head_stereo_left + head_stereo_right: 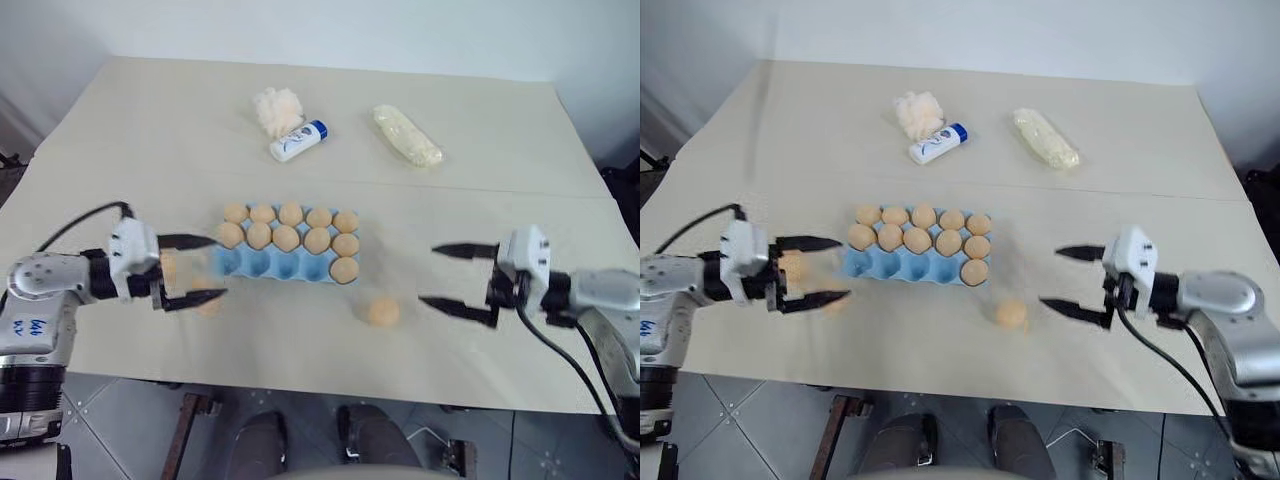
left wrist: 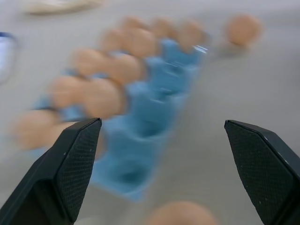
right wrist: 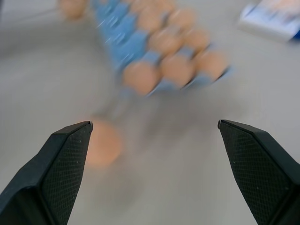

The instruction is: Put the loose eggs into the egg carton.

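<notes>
Egg (image 1: 382,311) sits near the table's (image 1: 500,130) front edge, just off the carton's (image 1: 265,263) front-right corner. Right gripper (image 1: 452,277) is nearer, open, empty, pointing at it; left gripper (image 1: 196,270) is also open.

table (image 1: 520,130): beige | on it: egg carton (image 1: 262,263), loose eggs (image 1: 382,312), puff (image 1: 277,108), tube (image 1: 298,141), packet (image 1: 407,135)
</notes>
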`<state>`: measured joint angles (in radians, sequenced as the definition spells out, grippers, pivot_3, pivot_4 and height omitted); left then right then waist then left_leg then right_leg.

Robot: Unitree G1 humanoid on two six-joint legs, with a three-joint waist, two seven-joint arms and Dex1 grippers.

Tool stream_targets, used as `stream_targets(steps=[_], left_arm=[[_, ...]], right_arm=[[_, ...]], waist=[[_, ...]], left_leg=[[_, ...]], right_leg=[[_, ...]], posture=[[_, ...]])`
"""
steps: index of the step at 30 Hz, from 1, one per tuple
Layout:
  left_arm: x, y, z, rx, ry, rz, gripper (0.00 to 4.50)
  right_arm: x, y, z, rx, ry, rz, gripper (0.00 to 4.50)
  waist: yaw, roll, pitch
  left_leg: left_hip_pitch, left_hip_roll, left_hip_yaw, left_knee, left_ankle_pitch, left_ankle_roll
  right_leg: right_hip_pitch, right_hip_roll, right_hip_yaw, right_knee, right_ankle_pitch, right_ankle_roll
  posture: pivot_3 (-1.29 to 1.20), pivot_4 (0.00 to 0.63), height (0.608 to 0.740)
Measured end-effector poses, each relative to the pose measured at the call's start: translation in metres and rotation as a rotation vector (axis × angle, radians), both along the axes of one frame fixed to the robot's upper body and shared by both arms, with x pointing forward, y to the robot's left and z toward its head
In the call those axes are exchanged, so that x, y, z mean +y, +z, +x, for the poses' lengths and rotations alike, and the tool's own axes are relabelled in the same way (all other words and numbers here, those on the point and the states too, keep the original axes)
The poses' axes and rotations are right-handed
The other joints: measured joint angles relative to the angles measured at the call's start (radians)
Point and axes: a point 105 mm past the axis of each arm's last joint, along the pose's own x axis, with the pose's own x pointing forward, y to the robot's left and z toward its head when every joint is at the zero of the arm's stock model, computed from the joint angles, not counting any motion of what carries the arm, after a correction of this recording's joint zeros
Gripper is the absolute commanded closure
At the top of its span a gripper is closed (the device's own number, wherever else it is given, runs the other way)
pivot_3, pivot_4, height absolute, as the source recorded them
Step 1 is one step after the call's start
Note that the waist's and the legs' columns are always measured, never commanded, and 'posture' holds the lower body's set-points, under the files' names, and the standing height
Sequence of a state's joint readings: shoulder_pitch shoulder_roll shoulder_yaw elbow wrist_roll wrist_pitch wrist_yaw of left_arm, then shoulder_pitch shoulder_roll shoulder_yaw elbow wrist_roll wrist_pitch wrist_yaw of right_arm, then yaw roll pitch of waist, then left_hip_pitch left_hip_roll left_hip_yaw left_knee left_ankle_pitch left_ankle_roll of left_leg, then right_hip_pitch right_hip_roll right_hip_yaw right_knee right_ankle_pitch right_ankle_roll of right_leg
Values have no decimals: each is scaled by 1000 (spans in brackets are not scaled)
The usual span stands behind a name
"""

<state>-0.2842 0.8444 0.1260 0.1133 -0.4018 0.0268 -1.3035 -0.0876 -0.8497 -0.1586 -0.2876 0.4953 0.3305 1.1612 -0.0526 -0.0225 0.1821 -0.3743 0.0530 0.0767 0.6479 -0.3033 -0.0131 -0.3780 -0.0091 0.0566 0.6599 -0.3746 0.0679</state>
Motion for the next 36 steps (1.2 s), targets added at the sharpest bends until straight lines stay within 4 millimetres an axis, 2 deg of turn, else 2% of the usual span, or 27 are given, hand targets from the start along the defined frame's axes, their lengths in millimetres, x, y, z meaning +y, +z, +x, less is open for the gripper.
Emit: stream_targets(steps=[5,15,20,23,24,26,31,34,36], left_arm=[[-5,-2,-1,2,-60,25,22],[-8,-2,-1,11,-79,34,22],[-4,-6,-7,34,-56,35,22],[-1,-2,-9,23,-36,39,22],[0,0,-9,15,-29,39,0],[3,3,-10,9,-13,37,0],[7,1,-11,22,23,27,0],[10,2,-10,14,50,20,0],[12,1,-10,17,69,16,0]], right_arm=[[12,-7,-5,15,46,-5,0],[42,-49,8,47,117,-14,0],[41,-70,14,72,114,-32,0],[39,-73,14,48,123,-30,0],[40,-73,15,41,125,-29,413],[41,-74,16,30,117,-14,915],[44,-73,18,14,118,4,2521],[50,-64,17,8,131,20,2724],[60,-48,20,17,143,69,2724]], waist=[[-10,-1,1],[-4,-1,1],[-4,-1,1],[-4,-1,1],[-4,-2,1],[-4,-2,1],[-5,-2,1],[-5,-2,1],[-9,-2,1]], left_leg=[[5,0,1,0,2,0],[3,-1,1,0,2,1],[3,-1,1,0,2,1],[3,-1,0,0,2,1],[4,-1,0,0,2,1],[4,-1,0,1,2,1],[4,-1,0,0,2,1],[4,-1,0,0,2,1],[4,0,0,0,2,1]], right_leg=[[2,0,1,3,0,-1],[1,0,0,3,1,0],[1,-1,0,2,1,0],[1,-1,0,3,1,0],[1,-1,0,3,1,0],[2,-1,0,4,1,0],[2,-1,0,4,1,0],[1,-1,0,4,1,0],[1,-1,0,4,1,0]], posture=[[0,150,740],[0,150,740],[0,150,740],[0,150,740],[0,150,740],[0,150,740],[0,150,740],[0,150,740],[0,150,740]])
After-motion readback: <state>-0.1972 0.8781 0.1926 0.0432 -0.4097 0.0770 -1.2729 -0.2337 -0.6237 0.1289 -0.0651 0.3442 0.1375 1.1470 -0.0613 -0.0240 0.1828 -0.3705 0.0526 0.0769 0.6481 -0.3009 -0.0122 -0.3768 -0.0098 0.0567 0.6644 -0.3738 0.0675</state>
